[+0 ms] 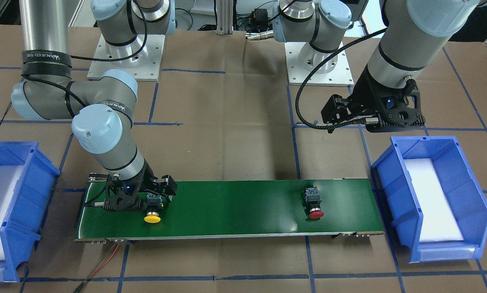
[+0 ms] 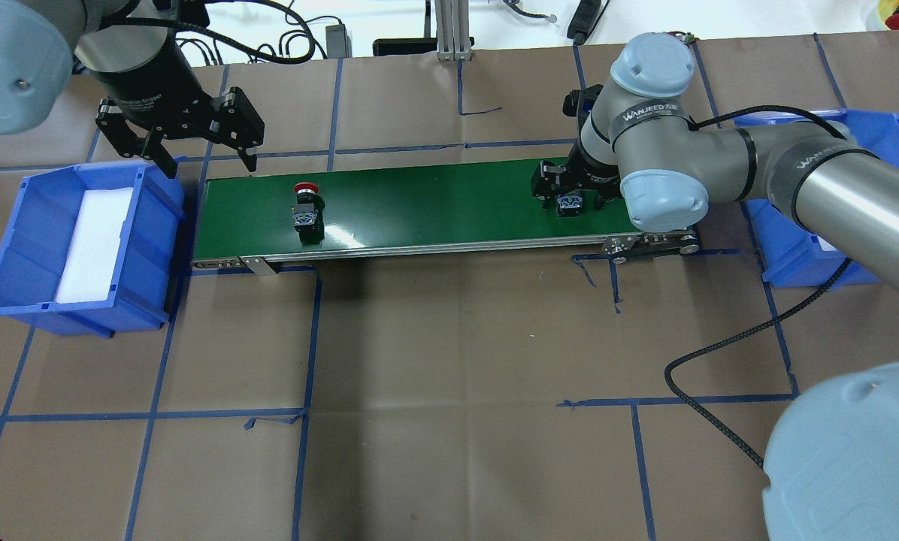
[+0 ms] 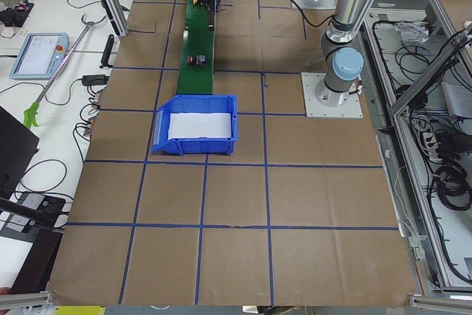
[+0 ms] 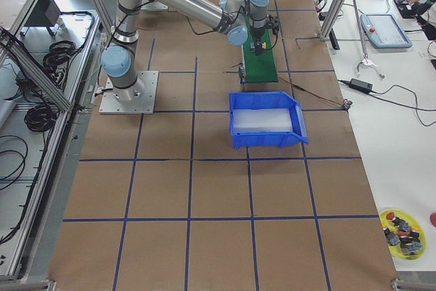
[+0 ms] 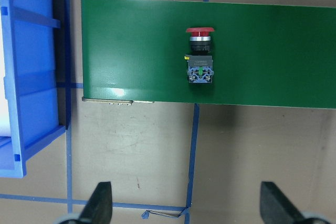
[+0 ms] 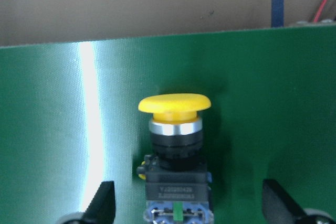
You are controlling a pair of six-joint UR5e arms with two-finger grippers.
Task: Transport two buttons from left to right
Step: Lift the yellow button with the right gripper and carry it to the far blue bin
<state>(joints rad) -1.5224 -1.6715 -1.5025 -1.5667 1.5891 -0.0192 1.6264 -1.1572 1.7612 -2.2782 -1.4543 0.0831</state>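
Right claw [image 6: 190, 204] released, straddling yellow button [image 6: 174, 129], left claw [image 5: 186, 203] released, clear of red button [image 5: 200, 59]

The arms [image 2: 855, 188] are silver-grey tubes with pale blue joint caps [image 2: 652, 64] — black braided cables [image 2: 669, 373], black straps [image 1: 46, 57] lettered white.

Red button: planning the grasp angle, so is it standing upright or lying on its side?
Lying on its side: the red button shows its cap edge-on, body stretched across the green belt.
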